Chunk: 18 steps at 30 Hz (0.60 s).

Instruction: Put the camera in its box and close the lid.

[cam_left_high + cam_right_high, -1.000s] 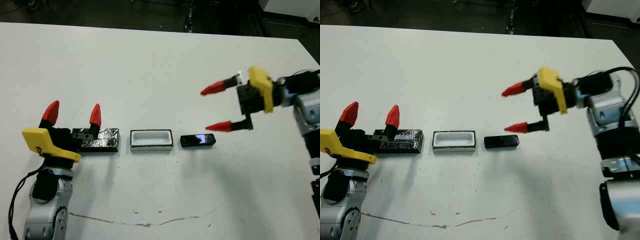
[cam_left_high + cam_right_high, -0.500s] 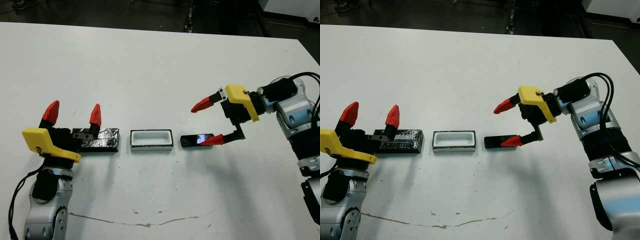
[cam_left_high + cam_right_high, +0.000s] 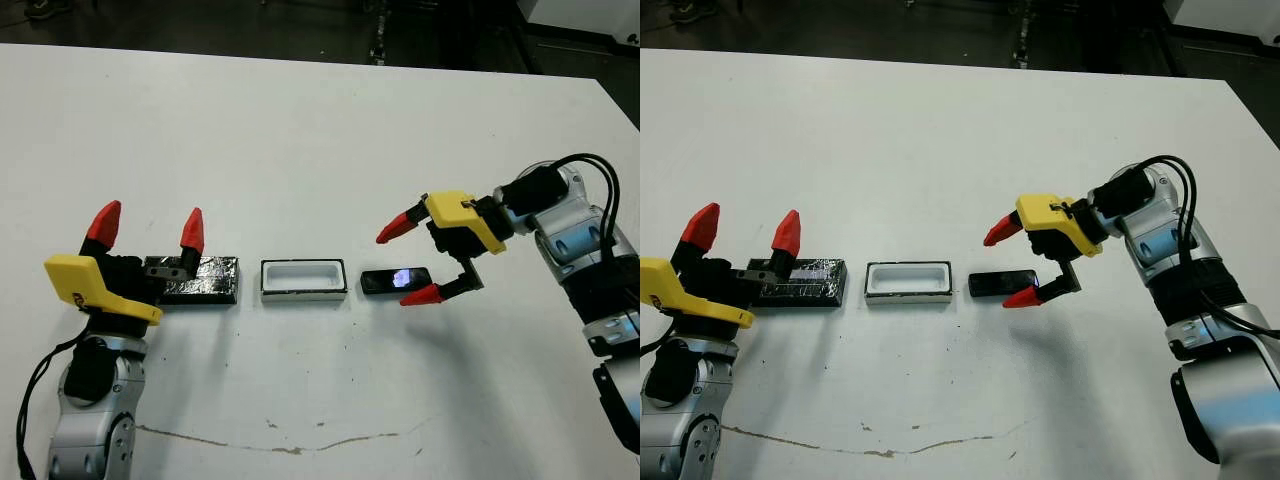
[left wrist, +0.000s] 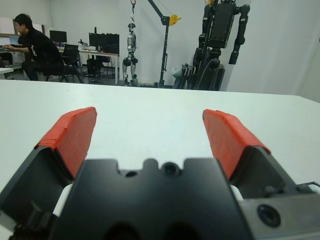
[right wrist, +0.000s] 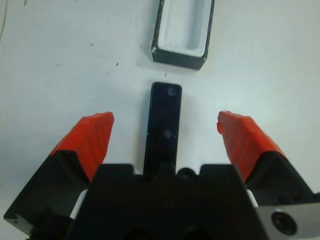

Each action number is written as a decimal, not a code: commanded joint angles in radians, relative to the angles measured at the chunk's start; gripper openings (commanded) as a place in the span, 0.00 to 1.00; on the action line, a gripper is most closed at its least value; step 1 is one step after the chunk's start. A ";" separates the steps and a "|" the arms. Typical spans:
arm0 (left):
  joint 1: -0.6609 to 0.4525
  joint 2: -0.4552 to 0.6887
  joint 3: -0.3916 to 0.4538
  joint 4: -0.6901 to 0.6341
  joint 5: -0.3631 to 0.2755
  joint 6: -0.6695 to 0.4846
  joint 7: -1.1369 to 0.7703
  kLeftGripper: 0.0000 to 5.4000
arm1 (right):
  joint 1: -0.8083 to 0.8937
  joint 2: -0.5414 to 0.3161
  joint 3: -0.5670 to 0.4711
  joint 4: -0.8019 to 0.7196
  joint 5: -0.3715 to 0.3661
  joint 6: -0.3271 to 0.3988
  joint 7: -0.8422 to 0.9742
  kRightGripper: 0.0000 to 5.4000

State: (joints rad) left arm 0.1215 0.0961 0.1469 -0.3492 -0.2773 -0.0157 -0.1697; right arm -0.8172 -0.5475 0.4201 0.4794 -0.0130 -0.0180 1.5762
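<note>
The camera point(image 3: 396, 280), a small black bar with a bluish patch, lies on the white table just right of the box point(image 3: 303, 279), a shallow white-walled tray with a dark rim. My right gripper point(image 3: 410, 262) hangs open over the camera's right end, one finger on each side, holding nothing. In the right wrist view the camera point(image 5: 164, 125) lies between the fingers point(image 5: 90, 137), with the box point(image 5: 182, 30) beyond. The lid point(image 3: 203, 280), a glossy black slab, lies left of the box. My left gripper point(image 3: 146, 226) stands open at the lid's left end, fingers pointing up.
A thin dark crack line point(image 3: 280, 445) runs across the table near the front edge. The table's far edge point(image 3: 300, 55) meets a dark floor. In the left wrist view a seated person point(image 4: 37, 50) and parked robots point(image 4: 220, 45) show beyond the table.
My right gripper has moved left and down, from above and right of the camera to straddling its right end. The left arm, lid, box and camera have not moved.
</note>
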 commanded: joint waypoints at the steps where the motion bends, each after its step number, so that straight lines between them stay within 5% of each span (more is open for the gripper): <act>1: 0.005 0.007 0.002 0.008 0.001 0.004 -0.005 1.00 | 0.002 0.003 0.013 0.007 -0.016 0.001 0.001 1.00; 18: 0.010 0.003 -0.004 0.009 0.005 0.006 -0.007 1.00 | 0.053 0.015 0.011 0.010 -0.034 0.027 -0.067 1.00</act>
State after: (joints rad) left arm 0.1211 0.0963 0.1458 -0.3470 -0.2712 -0.0160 -0.1710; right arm -0.7804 -0.5350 0.4362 0.4941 -0.0452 -0.0077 1.5195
